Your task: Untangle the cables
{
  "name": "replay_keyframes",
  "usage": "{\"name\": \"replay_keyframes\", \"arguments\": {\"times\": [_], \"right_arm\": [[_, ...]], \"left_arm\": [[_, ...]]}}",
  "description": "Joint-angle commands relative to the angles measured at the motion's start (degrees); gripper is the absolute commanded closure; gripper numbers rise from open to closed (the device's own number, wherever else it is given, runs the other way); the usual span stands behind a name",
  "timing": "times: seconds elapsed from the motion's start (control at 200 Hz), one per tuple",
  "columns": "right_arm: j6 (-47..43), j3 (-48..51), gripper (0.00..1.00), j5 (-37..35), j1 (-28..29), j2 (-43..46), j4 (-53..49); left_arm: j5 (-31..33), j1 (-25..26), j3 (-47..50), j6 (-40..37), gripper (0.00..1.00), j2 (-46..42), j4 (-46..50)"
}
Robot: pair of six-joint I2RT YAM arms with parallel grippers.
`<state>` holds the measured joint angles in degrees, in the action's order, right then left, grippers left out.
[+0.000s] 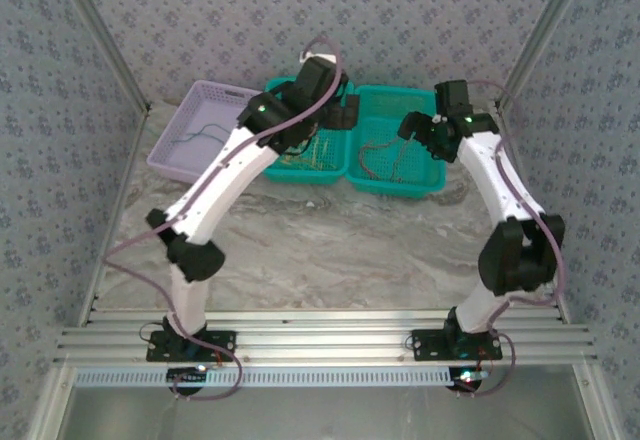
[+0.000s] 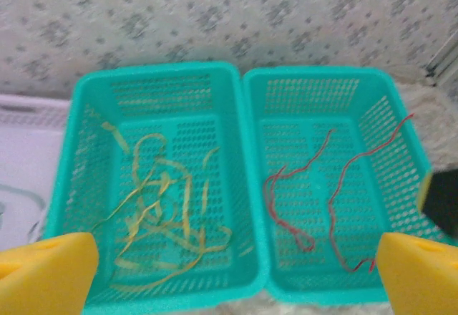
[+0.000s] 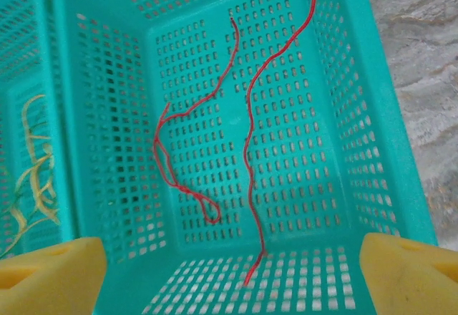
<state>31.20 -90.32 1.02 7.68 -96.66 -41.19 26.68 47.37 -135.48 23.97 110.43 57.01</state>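
The left tool point(image 2: 232, 279) hung above the near rims of two teal baskets that stood side by side. Its yellow pads point(image 2: 46, 272) were spread wide apart, with nothing between them. Below it, the yellow cables point(image 2: 161, 215) lay in a loose snarl on the floor of the left teal basket point(image 2: 79, 157), looping over one another. The red cables point(image 2: 315, 193) lay in the right teal basket point(image 2: 390, 136) — two strands, apart from each other, the longer one climbing the basket's right wall toward the rim. The right tool point(image 3: 229, 279) hovered over that same basket, its pads point(image 3: 411, 272) likewise wide apart and gripping nothing. The near end of the longer red strand lay just below the gap. In the view from above, a lavender basket point(image 1: 178, 135) stood on the desk point(image 1: 350, 250) to the left of the teal pair, and a thin grey cable point(image 1: 205, 132) lay inside it.
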Motion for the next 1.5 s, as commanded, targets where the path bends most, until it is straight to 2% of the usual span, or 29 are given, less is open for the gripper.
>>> {"name": "replay_keyframes", "arguments": {"times": [0.0,0.26,0.565,0.655,0.839,1.114,1.369,1.494], "right_arm": [[-1.2,-4.9,0.08,-3.3,1.1,-5.6,-1.0],[-2.1,-16.1,0.07,-5.6,2.3,-19.1,-5.8],[-2.0,-26.5,0.08,-9.0,2.3,-29.9,-8.7],[-1.9,-28.6,0.09,-8.8,2.2,-31.9,-9.0],[1.3,-31.6,0.14,-3.1,0.4,-36.5,-8.6],[1.5,-33.0,0.20,-5.2,1.4,-39.8,-7.1],[1.0,-34.9,0.45,-5.0,2.0,-41.9,-4.7],[0.1,-35.7,0.61,-4.9,2.7,-42.2,-4.3]], "left_arm": [[2.3,-0.3,11.0,-0.5,0.00,-6.4,-4.9],[2.5,-1.1,26.9,-0.7,0.00,-16.5,-8.3],[3.4,-2.4,41.4,-1.4,0.00,-27.4,-11.0],[3.9,-2.7,45.0,-1.7,0.00,-30.0,-11.7],[4.5,-3.6,51.4,-1.7,0.00,-34.2,-12.7],[5.0,-4.6,56.6,-1.8,0.00,-37.5,-14.2],[4.9,-5.3,58.0,-2.4,0.00,-38.2,-15.7],[4.7,-5.5,58.2,-2.4,0.00,-38.3,-16.0]]}}
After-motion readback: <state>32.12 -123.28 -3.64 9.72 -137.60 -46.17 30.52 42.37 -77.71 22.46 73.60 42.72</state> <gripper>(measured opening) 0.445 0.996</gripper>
